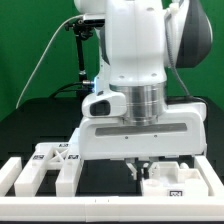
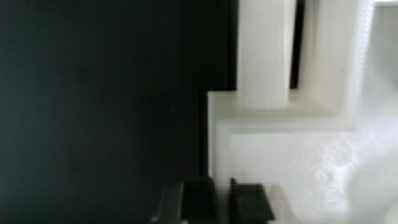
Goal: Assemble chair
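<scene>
Arm (image 1: pixel 135 50) fills mid-frame, reaching down to black table (image 1: pixel 40 115). Chair parts loose on it: tagged cluster (image 1: pixel 48 160) at the exterior view's left, blocky piece (image 1: pixel 175 182) at its right. Gripper (image 1: pixel 136 168) low between them, at the right piece's edge. Fingers (image 2: pixel 178 205) near each other with a narrow gap; can't tell if pinching anything.

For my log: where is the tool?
The tool hangs low in the exterior view, between chair parts at that view's left and a chair piece at its right.
</scene>
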